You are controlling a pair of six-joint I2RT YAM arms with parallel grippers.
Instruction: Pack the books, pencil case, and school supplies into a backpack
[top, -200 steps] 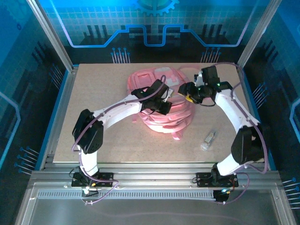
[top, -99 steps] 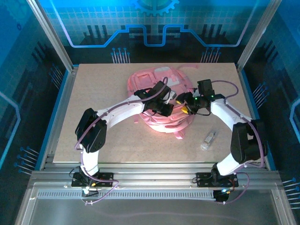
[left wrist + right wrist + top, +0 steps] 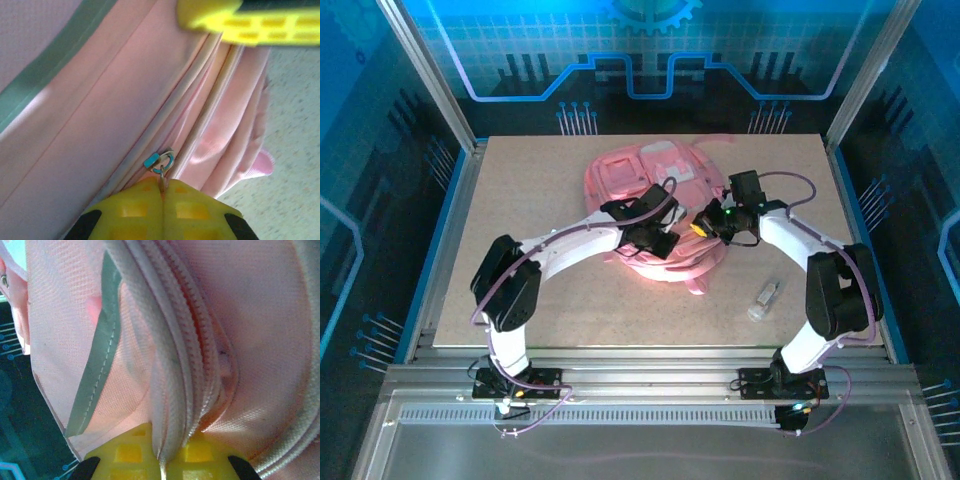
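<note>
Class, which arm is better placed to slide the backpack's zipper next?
Left. The left gripper is shut on the zipper pull; the right gripper pinches a seam of the backpack, likely bracing it.

Backpack (image 3: 638,172): one. Clear oblong item (image 3: 766,297): one. Tools: two, left tool (image 3: 162,189), right tool (image 3: 162,460).

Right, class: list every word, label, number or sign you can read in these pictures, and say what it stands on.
No text can be read anywhere.
backpack: its grey-white patch is too small to show any lettering.
small clear item: any print is too small to read.
back panel: a gear and circuit lines, no words.
</note>
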